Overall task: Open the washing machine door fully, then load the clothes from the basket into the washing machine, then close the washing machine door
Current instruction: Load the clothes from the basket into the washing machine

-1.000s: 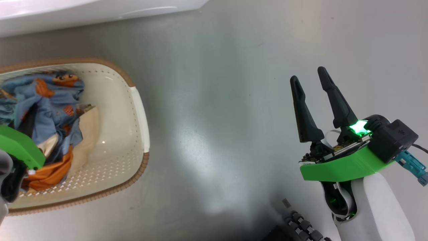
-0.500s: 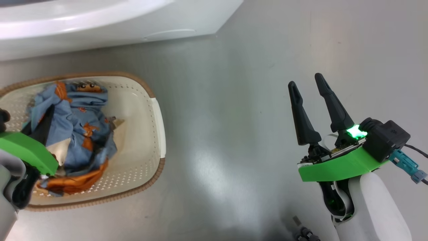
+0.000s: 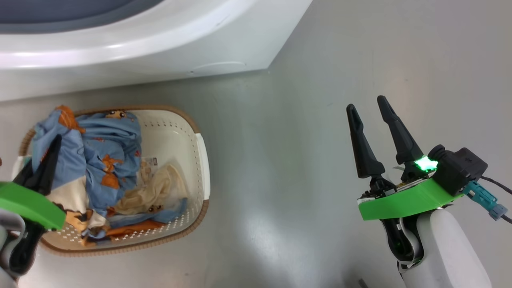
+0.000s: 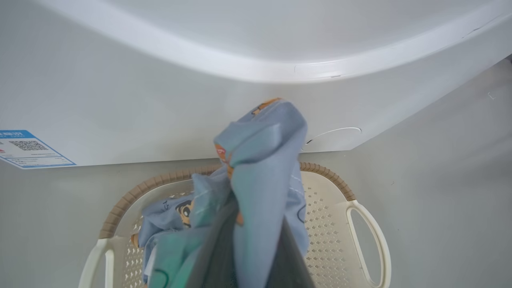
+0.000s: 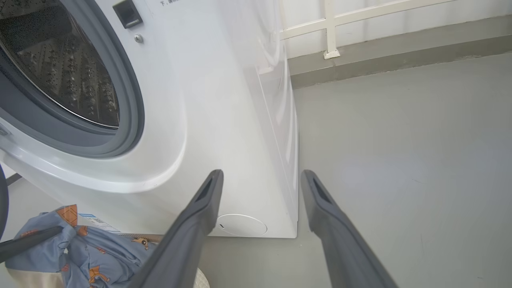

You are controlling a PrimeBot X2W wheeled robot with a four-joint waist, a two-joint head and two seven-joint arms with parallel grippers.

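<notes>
My left gripper (image 3: pixel 55 145) is shut on a light blue garment with orange prints (image 3: pixel 108 144), one of the clothes. The garment hangs over the cream basket (image 3: pixel 203 160), its lower part trailing inside. In the left wrist view the blue cloth (image 4: pixel 264 160) bulges up between my dark fingers (image 4: pixel 214 256) in front of the washing machine (image 4: pixel 160 100). Cream (image 3: pixel 156 194) and orange (image 3: pixel 132 230) pieces lie in the basket. My right gripper (image 3: pixel 366 104) stands open and empty over the floor. The steel drum (image 5: pixel 68 72) is uncovered. The washing machine door is out of view.
The machine's white front (image 3: pixel 160 52) runs along the top of the head view, close behind the basket. A round service flap (image 5: pixel 242 225) and a blue sticker (image 4: pixel 28 148) mark its lower front. Grey floor (image 3: pixel 280 180) lies between basket and right arm. A low white railing (image 5: pixel 332 24) stands beyond.
The camera has tilted up, bringing more of the machine into view. My left gripper has risen with the blue garment, uncovering the cream piece. The right gripper stays open.
</notes>
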